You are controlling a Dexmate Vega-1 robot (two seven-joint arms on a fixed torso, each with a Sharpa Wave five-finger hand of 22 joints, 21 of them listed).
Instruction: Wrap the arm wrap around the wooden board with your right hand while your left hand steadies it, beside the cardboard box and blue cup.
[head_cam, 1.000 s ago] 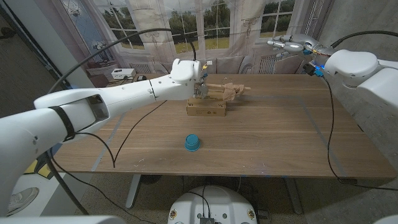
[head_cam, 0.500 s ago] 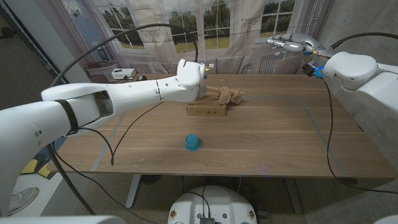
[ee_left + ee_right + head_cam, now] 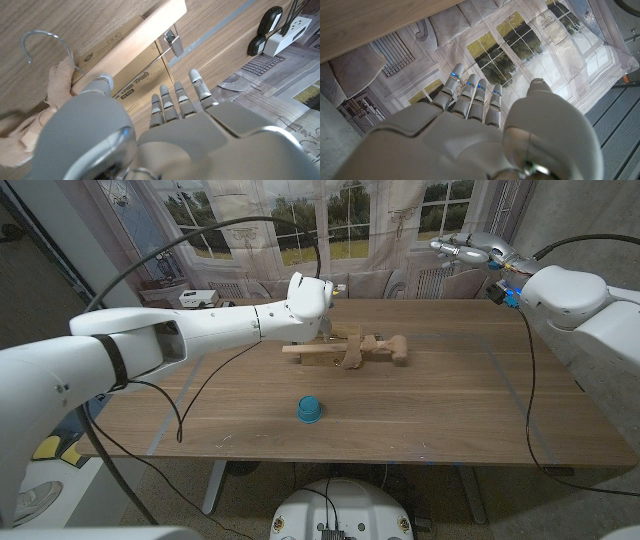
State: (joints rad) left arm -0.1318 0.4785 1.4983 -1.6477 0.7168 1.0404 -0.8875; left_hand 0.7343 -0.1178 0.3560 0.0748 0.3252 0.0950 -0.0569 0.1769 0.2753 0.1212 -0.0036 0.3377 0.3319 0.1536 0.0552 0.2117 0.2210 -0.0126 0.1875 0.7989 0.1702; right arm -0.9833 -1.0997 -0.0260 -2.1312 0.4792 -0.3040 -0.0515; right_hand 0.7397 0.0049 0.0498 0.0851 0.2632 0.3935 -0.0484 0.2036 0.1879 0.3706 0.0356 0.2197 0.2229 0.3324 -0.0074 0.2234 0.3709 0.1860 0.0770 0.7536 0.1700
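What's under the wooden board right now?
The wooden board lies on top of the cardboard box, with the beige arm wrap draped over it. The closed top covers the box's contents.

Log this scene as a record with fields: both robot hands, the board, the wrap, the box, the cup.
left robot hand: fingers extended over the box, thumb at the board's edge
right robot hand: raised off the table, holding nothing
light wooden board with a metal hook: lying across the box
tan cloth arm wrap: bunched at one end of the board
brown printed cardboard box: under the board
small blue cup: standing alone, nearer the robot than the board
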